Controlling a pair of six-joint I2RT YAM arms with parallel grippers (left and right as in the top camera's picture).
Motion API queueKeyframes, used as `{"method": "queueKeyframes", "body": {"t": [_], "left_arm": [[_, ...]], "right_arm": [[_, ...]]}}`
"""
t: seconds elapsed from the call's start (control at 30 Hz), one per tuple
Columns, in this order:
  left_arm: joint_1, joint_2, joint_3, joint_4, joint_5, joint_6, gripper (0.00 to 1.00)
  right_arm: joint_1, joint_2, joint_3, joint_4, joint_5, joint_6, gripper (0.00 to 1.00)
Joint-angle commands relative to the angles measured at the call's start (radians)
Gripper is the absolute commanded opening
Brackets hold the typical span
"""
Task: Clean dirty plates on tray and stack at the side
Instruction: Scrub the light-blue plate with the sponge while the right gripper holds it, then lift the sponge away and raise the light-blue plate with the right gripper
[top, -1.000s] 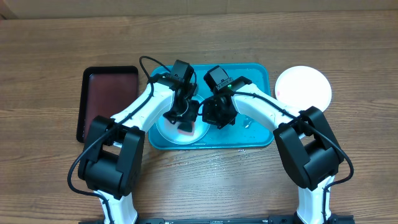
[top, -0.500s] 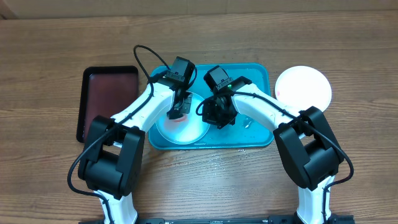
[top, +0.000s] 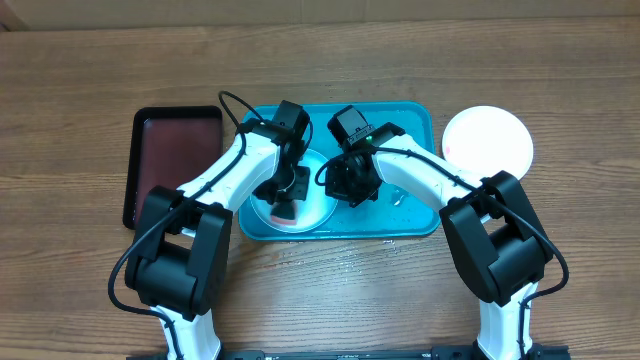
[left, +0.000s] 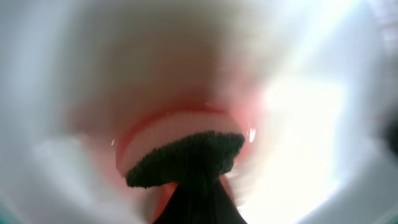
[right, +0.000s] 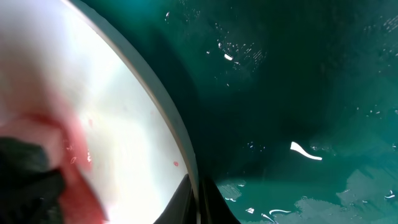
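Observation:
A pale cyan plate lies in the front left of the turquoise tray. My left gripper is shut on a pink sponge with a dark scrub face and presses it onto the plate. In the left wrist view the sponge fills the middle against the plate. My right gripper is shut on the plate's right rim. In the right wrist view its fingers pinch the rim of the plate, which bears small red specks, over the wet tray. A white plate lies on the table right of the tray. The yellow-green-rimmed plate is out of view.
A black tray with a dark-red inside lies left of the turquoise tray. Water drops lie on the tray floor and on the wooden table just in front of it.
My left gripper pulled the sponge toward the plate's far edge, then pushed it back to the plate's front part. The right gripper has held the rim without moving.

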Motion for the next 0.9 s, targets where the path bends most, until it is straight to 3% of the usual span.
{"method": "queueKeyframes", "body": {"t": [0.0, 0.1, 0.4, 0.53, 0.7, 0.87], "left_arm": [[-0.003, 0.0, 0.0, 0.066, 0.164, 0.034, 0.04], [-0.003, 0.0, 0.0, 0.157, 0.132, 0.034, 0.04], [0.0, 0.0, 0.0, 0.288, -0.359, 0.031, 0.04], [0.004, 0.0, 0.002, 0.24, -0.469, -0.032, 0.04], [0.004, 0.0, 0.06, 0.092, -0.469, -0.12, 0.04], [0.01, 0.0, 0.228, -0.103, -0.469, -0.171, 0.04]], "right_arm": [[0.011, 0.019, -0.029, -0.002, 0.028, -0.007, 0.04], [0.011, 0.019, -0.029, -0.002, 0.028, -0.007, 0.04], [0.011, 0.019, -0.029, -0.002, 0.028, -0.007, 0.04], [0.011, 0.019, -0.029, -0.002, 0.028, -0.007, 0.04], [0.011, 0.019, -0.029, -0.003, 0.027, -0.006, 0.04], [0.011, 0.019, -0.029, -0.003, 0.025, -0.007, 0.04]]}}
